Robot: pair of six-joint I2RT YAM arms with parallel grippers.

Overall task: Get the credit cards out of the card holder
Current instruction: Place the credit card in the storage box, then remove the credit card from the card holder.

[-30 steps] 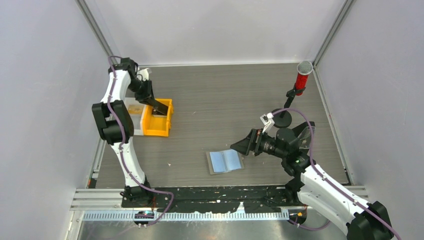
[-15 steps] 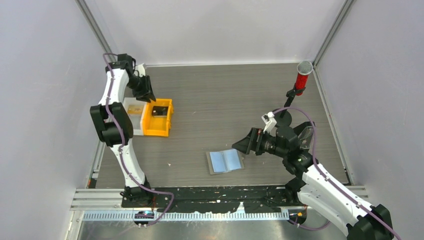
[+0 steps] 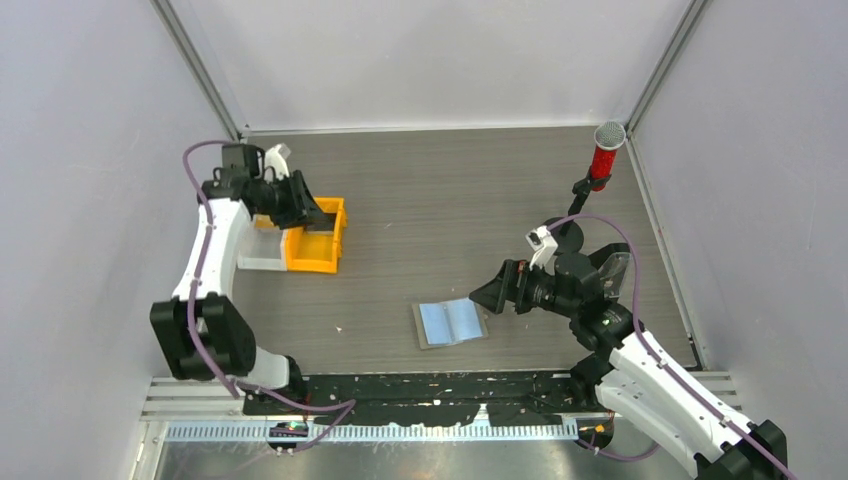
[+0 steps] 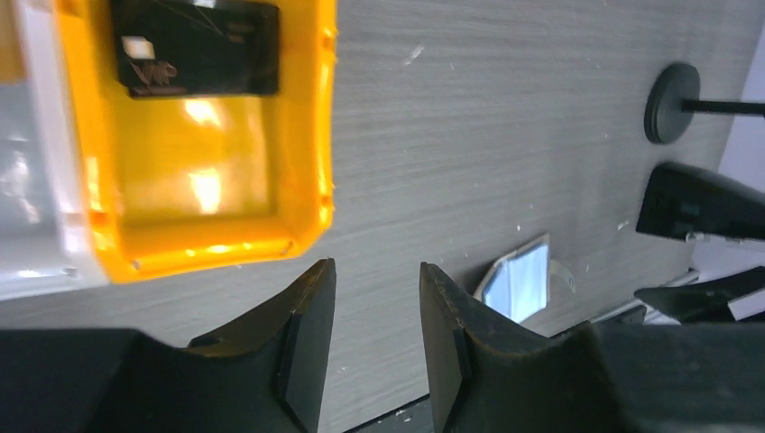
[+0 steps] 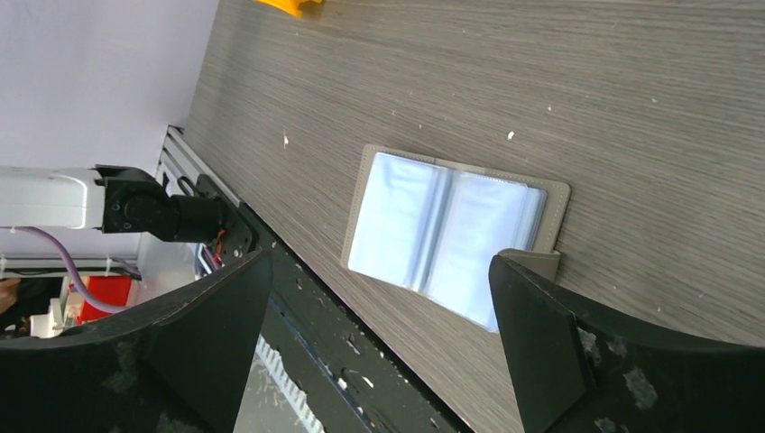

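The card holder [image 3: 450,323] lies spread flat on the table near the front edge, grey rim around two glossy panels. Both panels are light blue; I cannot tell whether there are single cards in them. My right gripper [image 3: 490,292] hovers just right of the holder, open wide, its fingertips [image 5: 532,307] spanning the holder [image 5: 553,200] in the right wrist view. My left gripper [image 3: 322,214] is far off over the orange bin [image 3: 318,250], open with nothing between its fingers [image 4: 307,334]. The holder [image 4: 519,281] shows small beyond them.
A flat black card-like piece [image 4: 197,47] lies in the orange bin [image 4: 307,194]. A white bin [image 3: 258,250] stands against its left side. A red microphone [image 3: 604,155] on a black stand [image 3: 568,238] is at the back right. A black rail [image 3: 430,392] runs along the front edge.
My left gripper let the black piece drop into the orange bin, opened wider, and rose as its arm swung left. The right arm and the holder have barely moved.
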